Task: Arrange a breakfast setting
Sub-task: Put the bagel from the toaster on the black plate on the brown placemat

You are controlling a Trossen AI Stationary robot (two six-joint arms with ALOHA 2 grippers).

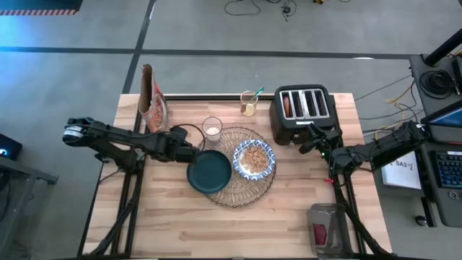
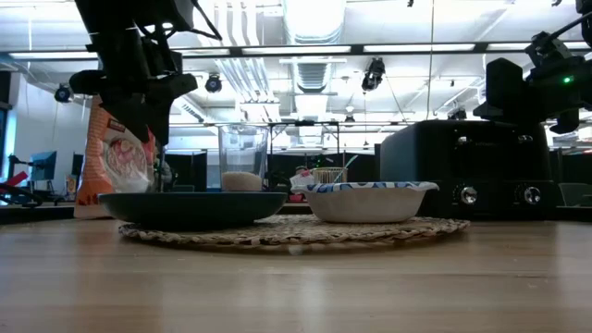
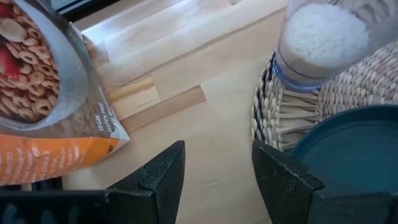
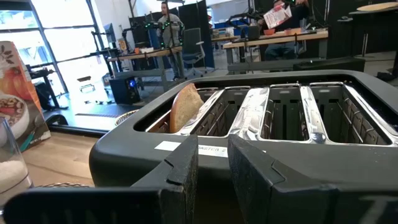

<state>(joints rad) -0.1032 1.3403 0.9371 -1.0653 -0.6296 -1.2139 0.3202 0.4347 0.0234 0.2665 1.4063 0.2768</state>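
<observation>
The left gripper (image 1: 189, 152) hovers with fingers parted and empty, just beside the teal plate (image 1: 209, 172) on the placemat (image 1: 242, 192), the glass (image 1: 211, 128) close beyond; the right gripper (image 1: 317, 139), narrowly open, faces the toaster (image 1: 302, 113).

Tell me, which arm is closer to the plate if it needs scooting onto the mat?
Probably the left. Its gripper hangs open right beside the plate, which overhangs the mat's edge. The right gripper is over by the toaster.
</observation>
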